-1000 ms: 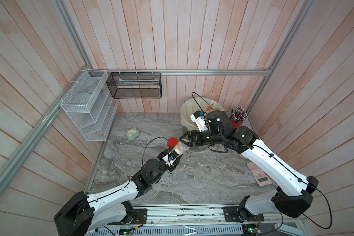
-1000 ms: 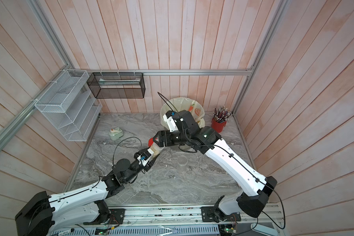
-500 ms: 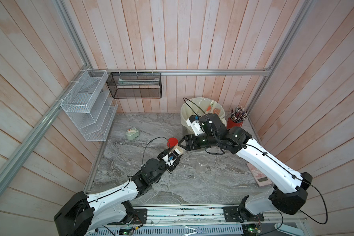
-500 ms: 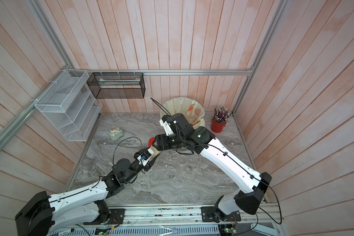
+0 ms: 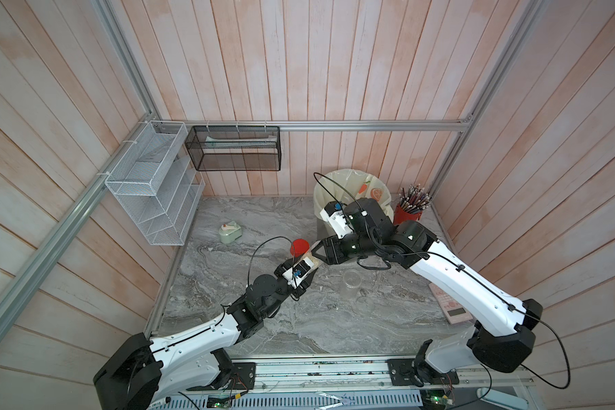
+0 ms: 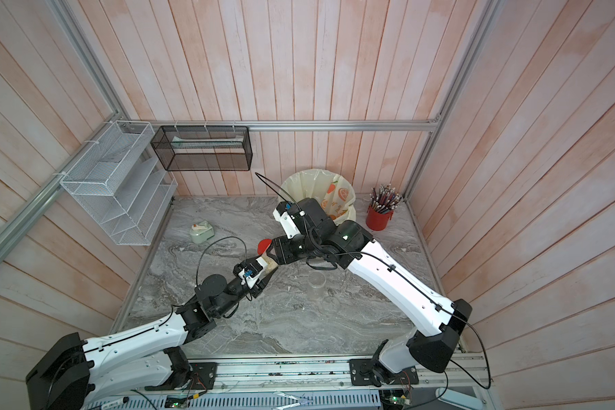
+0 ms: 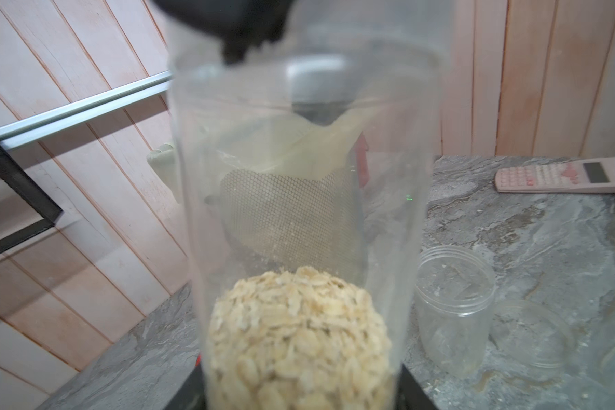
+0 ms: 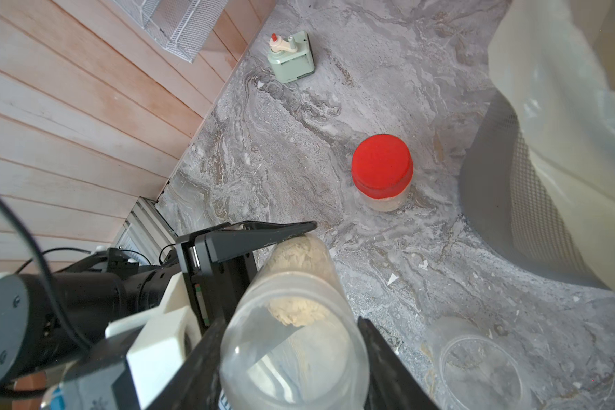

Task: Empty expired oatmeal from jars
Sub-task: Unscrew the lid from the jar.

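My left gripper (image 5: pixel 306 270) is shut on a clear jar (image 5: pixel 311 260) held tilted above the table, with oatmeal (image 7: pixel 299 337) filling its lower part. My right gripper (image 8: pixel 295 362) has its black fingers shut on either side of that jar's clear lid end (image 6: pixel 270 262). Behind the held jar a red-lidded jar (image 8: pixel 382 167) of oatmeal stands on the table (image 5: pixel 334 326). To the right stands an open, empty clear jar (image 5: pixel 351 282), and a loose clear lid (image 7: pixel 533 333) lies beside it.
A mesh bin (image 5: pixel 352 191) with a yellowish bag stands behind the right arm, and a red pencil cup (image 5: pixel 410 213) is beside it. A pink calculator (image 5: pixel 451 305) lies at the right edge. A small green device (image 5: pixel 229 232) sits back left. Wire racks (image 5: pixel 153 184) hang on the left wall.
My right gripper has moved down slightly at the held jar and closed on its lid end. The left arm has kept the jar still.
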`<state>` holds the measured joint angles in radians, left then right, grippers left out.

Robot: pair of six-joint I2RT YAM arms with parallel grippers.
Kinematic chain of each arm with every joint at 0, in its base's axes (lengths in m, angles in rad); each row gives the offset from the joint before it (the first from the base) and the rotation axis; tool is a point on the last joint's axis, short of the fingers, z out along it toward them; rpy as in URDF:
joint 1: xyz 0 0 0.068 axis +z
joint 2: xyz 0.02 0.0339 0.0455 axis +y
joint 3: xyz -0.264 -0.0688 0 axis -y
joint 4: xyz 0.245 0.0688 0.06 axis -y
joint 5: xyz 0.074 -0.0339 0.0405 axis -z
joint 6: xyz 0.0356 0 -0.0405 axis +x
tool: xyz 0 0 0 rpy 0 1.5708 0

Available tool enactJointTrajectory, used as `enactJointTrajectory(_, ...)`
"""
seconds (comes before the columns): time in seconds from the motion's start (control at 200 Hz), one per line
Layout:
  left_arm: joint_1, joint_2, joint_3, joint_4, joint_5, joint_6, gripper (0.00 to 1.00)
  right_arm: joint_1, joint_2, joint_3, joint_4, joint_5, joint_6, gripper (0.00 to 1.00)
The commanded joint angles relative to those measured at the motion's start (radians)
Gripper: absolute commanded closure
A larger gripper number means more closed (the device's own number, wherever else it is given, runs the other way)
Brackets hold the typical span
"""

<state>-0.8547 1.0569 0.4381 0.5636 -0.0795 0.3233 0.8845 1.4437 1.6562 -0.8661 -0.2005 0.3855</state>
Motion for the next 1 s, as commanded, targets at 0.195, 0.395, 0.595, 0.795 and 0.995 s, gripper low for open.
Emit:
enactJointTrajectory(0.195,-0.001,-0.098,-0.005,0.042,0.343,-0.227,1.00,0.018,-0.059,-0.019,-0.026,-0.371,-0.415,0.64)
enactJointTrajectory(0.395,0.000,-0.097,-0.004,0.009,0.399,-0.242,1.00,0.014,-0.029,-0.019,-0.098,-0.350,-0.613,0.60)
enactJointTrajectory(0.595,0.001,-0.102,-0.003,-0.006,0.420,-0.239,1.00,0.010,0.045,0.043,-0.196,-0.327,-0.716,0.49)
enactJointTrajectory(0.795,0.002,-0.104,-0.011,-0.008,0.401,-0.233,1.00,-0.006,0.090,0.093,-0.258,-0.306,-0.764,0.48)
enactJointTrajectory(0.995,0.006,-0.120,-0.021,0.000,0.378,-0.225,1.00,-0.033,0.074,0.080,-0.238,-0.310,-0.775,0.44)
